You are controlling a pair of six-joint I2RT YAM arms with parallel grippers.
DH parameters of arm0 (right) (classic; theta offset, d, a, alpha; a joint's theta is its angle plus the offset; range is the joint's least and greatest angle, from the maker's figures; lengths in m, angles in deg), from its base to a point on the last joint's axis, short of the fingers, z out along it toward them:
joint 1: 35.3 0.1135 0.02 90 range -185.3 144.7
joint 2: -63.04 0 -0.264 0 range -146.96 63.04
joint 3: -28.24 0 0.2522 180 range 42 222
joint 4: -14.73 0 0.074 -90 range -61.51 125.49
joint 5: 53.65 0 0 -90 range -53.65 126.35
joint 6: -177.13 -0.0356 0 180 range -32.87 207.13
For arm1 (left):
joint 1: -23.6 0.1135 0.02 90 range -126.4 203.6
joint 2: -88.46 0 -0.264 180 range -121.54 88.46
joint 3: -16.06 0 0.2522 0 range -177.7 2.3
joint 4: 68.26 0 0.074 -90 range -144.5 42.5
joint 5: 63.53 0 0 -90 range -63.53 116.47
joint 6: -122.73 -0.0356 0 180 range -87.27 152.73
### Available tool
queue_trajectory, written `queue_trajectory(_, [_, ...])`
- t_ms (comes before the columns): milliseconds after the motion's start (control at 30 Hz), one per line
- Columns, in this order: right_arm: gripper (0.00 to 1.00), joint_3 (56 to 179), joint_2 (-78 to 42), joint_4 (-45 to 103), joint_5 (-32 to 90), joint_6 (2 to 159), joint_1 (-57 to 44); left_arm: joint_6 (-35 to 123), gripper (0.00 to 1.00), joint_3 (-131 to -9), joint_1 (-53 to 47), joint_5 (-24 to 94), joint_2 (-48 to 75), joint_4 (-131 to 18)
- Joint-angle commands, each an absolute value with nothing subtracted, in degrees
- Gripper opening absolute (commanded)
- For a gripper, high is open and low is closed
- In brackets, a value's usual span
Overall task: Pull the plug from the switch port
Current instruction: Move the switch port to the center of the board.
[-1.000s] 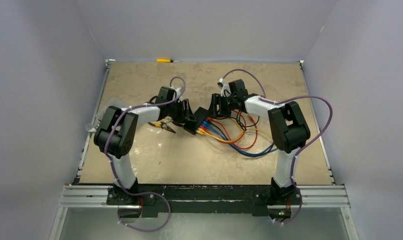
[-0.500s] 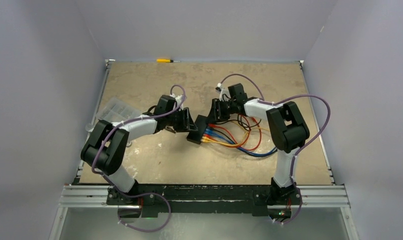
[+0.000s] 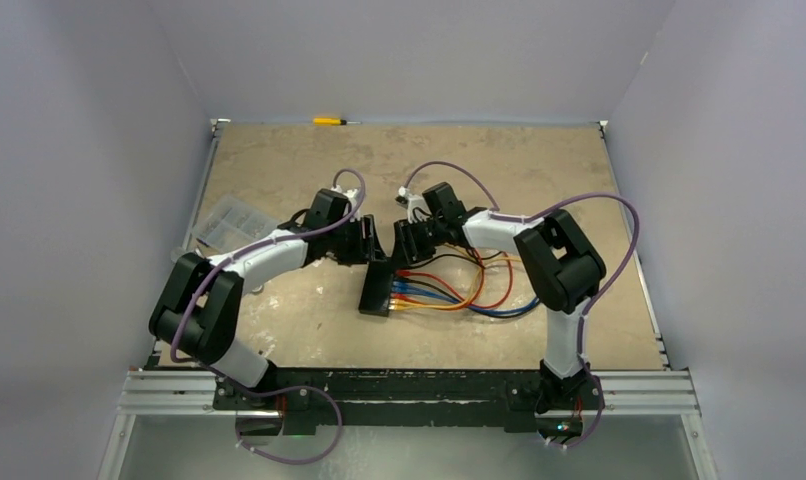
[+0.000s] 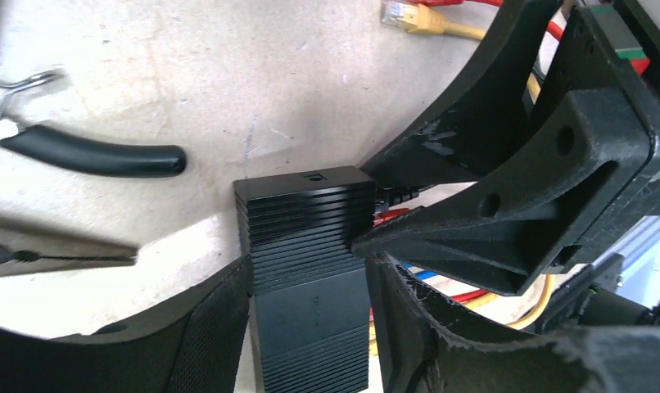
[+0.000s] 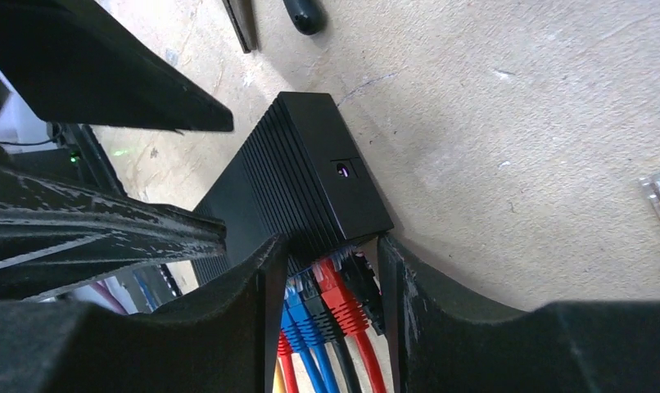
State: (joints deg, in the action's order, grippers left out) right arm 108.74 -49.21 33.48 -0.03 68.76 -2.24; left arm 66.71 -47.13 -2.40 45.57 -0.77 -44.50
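Tan, mottled and scuffed, the table [image 3: 299, 165] is boxed in by plain pale grey walls [image 3: 409, 50] on three sides, with a metal rail [image 3: 409, 392] along its near edge. A yellow screwdriver [image 3: 329, 120] lies at the far edge and a clear box [image 3: 229, 222] at the left. The black switch [image 3: 377, 288] lies mid-table, coloured cables [image 3: 469, 290] trailing right. The left claw [image 4: 306, 270], part closed, clamps the switch's sides. The right claw [image 5: 331, 254], part closed, presses on the plugs [image 5: 335, 295] at its sockets.
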Motion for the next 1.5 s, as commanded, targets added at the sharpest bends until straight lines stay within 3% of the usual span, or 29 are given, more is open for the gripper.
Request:
queue_trajectory(0, [0.48, 110.63, -47.62, 33.61, 4.55, 70.12, -1.9, 62.82, 0.54, -50.2, -2.33, 40.08, 2.31, -39.16])
queue_trajectory(133, [0.56, 111.47, -45.89, 33.51, 4.42, 69.23, -1.93, 62.14, 0.55, -49.3, -2.33, 40.96, 2.22, -38.04])
queue_trajectory(333, [0.57, 112.84, -47.9, 33.7, 3.17, 69.13, -1.89, 62.51, 0.57, -45.53, -2.32, 41.22, 4.92, -36.92])
queue_trajectory(800, [0.45, 109.85, -48.03, 31.23, -2.03, 66.88, 1.52, 66.11, 0.59, -39.5, -2.24, 40.25, 12.81, -36.87])
queue_trajectory(1033, [0.47, 106.84, -42.87, 29.04, -1.23, 61.79, 1.49, 67.69, 0.74, -39.31, -2.07, 37.82, 16.24, -37.54])
queue_trajectory(1233, [0.56, 108.84, -37.49, 34.01, 7.53, 62.96, -0.82, 69.54, 0.8, -38.56, -1.73, 40.08, 16.07, -40.47])
queue_trajectory(1467, [0.56, 104.49, -34.62, 38.18, 12.89, 63.58, -6.82, 71.44, 0.89, -37.08, -1.11, 41.86, 17.05, -43.9])
